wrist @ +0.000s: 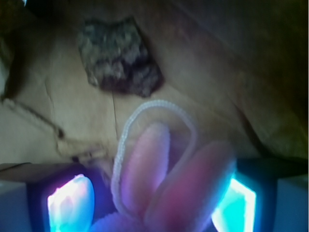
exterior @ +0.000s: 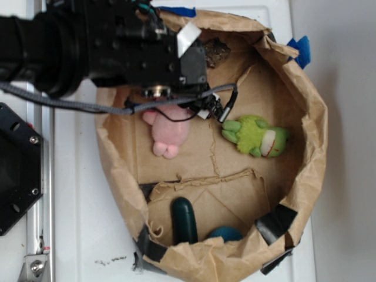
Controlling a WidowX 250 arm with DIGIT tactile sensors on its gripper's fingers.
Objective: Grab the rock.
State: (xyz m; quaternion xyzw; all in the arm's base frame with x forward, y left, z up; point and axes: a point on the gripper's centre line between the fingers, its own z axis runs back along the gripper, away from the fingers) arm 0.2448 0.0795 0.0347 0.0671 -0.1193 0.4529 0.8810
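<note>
The rock (wrist: 118, 55), a rough mottled brown-grey lump, lies on the brown paper at the top of the wrist view, ahead of the gripper and apart from it. In the exterior view the rock (exterior: 216, 51) sits near the far rim of the paper bag, just right of the black arm. My gripper (wrist: 153, 200) is open. Its glowing fingertips (wrist: 70, 203) stand wide apart with the pink bunny's ears (wrist: 164, 164) between them. From outside, the arm's wrist (exterior: 158, 59) hides the fingers above the bunny's head.
The pink bunny (exterior: 167, 132) lies under the arm inside the torn paper bag (exterior: 311, 147). A green frog toy (exterior: 258, 136) is to its right. A dark green oblong (exterior: 184, 220) and a blue ball (exterior: 226, 233) lie at the near end. Black cables (exterior: 223, 106) hang off the wrist.
</note>
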